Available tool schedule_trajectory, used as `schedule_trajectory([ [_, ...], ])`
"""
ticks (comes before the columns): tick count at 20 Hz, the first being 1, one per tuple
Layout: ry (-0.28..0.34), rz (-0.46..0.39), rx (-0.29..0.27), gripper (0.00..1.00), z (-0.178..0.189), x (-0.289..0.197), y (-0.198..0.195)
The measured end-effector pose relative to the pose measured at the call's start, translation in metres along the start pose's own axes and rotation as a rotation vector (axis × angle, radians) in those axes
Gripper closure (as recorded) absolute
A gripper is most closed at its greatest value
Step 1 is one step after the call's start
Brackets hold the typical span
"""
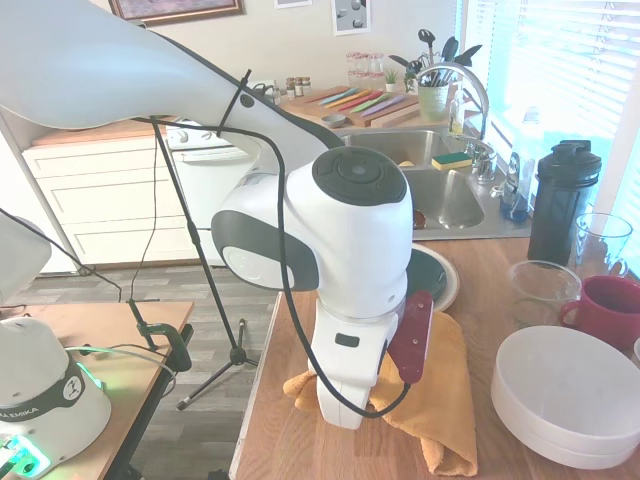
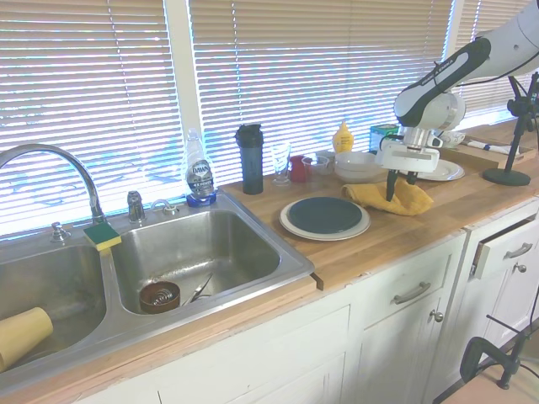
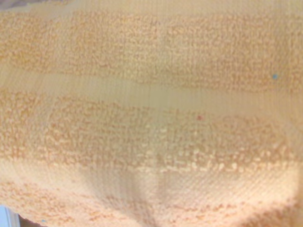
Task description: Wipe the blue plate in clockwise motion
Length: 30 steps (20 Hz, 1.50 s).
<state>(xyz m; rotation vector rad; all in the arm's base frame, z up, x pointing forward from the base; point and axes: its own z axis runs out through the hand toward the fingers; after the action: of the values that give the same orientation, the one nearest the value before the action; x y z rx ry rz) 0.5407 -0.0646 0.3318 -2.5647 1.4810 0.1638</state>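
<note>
Nubby orange terry towel (image 3: 151,118), round glossy blue plate (image 2: 324,215) beside it

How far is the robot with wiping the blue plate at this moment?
Early stage. The hand is down on the yellow towel, which lies on the counter beside the blue plate; the wrist view shows only towel cloth. Whether the towel is already gripped cannot be seen. Nothing touches the plate yet, so carrying the towel over and all the clockwise wiping remain.

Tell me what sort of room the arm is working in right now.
A home kitchen, most likely: a double steel sink with a faucet under blinds, a wood counter holding plates, and a white stove beyond.
</note>
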Motion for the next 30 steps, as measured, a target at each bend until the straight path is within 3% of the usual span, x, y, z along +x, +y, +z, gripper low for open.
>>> schedule_trajectory([
  [16,0.023,-0.028,0.003,1.0,-0.008,-0.007,-0.005],
  [22,0.093,-0.082,0.019,1.0,-0.061,-0.063,-0.014],
  [30,0.14,-0.135,0.097,1.0,-0.145,-0.138,-0.024],
])
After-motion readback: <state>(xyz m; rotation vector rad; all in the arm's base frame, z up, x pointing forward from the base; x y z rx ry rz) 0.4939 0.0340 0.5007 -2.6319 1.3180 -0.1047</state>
